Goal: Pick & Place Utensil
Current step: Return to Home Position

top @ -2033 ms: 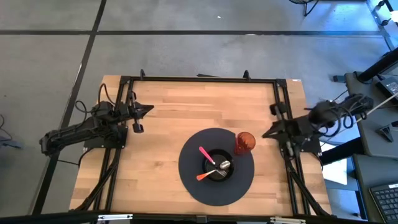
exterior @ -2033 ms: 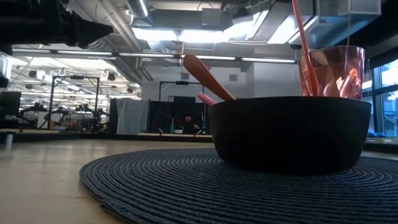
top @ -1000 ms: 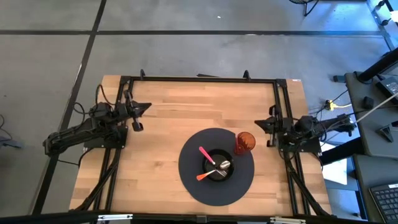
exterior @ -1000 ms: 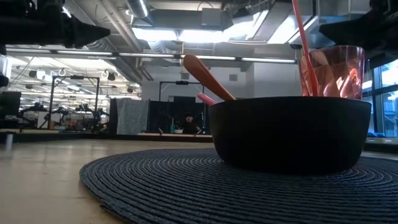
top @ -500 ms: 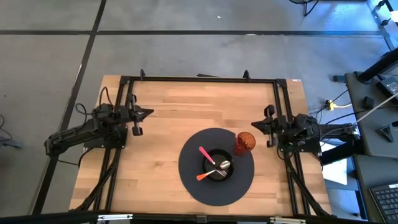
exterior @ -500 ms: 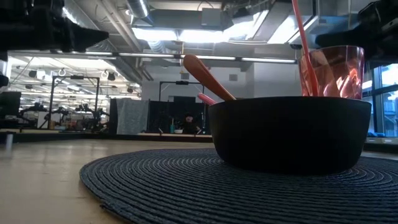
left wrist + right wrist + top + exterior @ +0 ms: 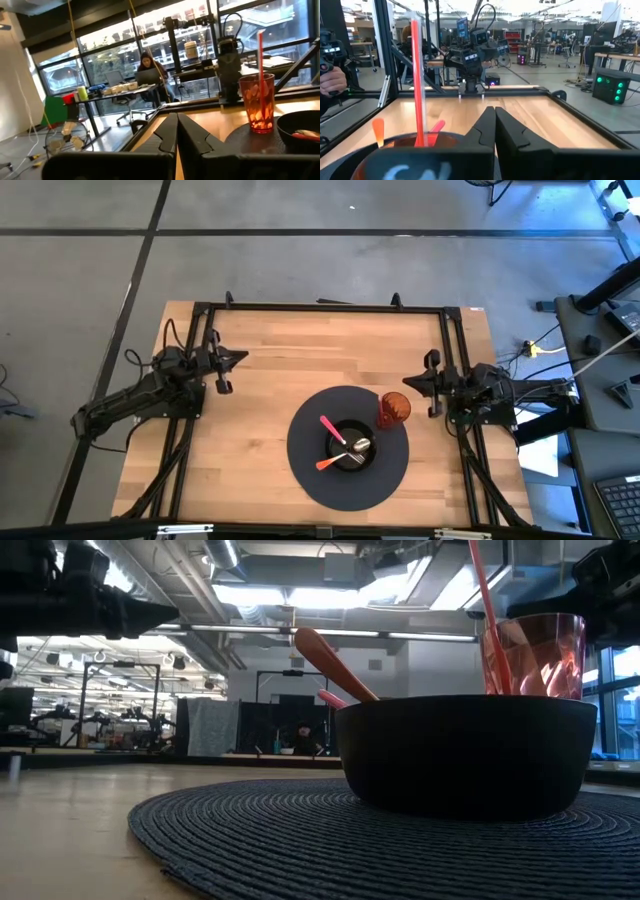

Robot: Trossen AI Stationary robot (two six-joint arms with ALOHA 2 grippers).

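High view shows the pink fork [image 7: 331,427] and the orange spoon [image 7: 328,463] both lying in the black bowl [image 7: 352,467]. The bowl sits in the middle of the round black placemat [image 7: 305,470] on the wooden table [image 7: 300,350]. An orange-red cup [image 7: 393,409] with a straw stands on the mat, just beside the bowl, on the right arm's side. In the low view the orange spoon's handle sticks up over the bowl's rim.

No fork or spoon lies out on the bare wood. So I think both utensils are put away and the job is as good as done.

What has changed is the arms. In the last 2 seconds the right arm has swung round, and now it lies straight at the table's right edge. The right gripper [image 7: 408,383] points in toward the cup but is apart from it. Its 2 fingers are pressed together and hold nothing.

The left gripper [image 7: 240,357] is at the table's left edge, well apart from the mat, and has hardly moved. Its 2 fingers are pressed together too, with nothing between them.

Both arms look like they are settling into their rest spots. The bowl is best left alone now.
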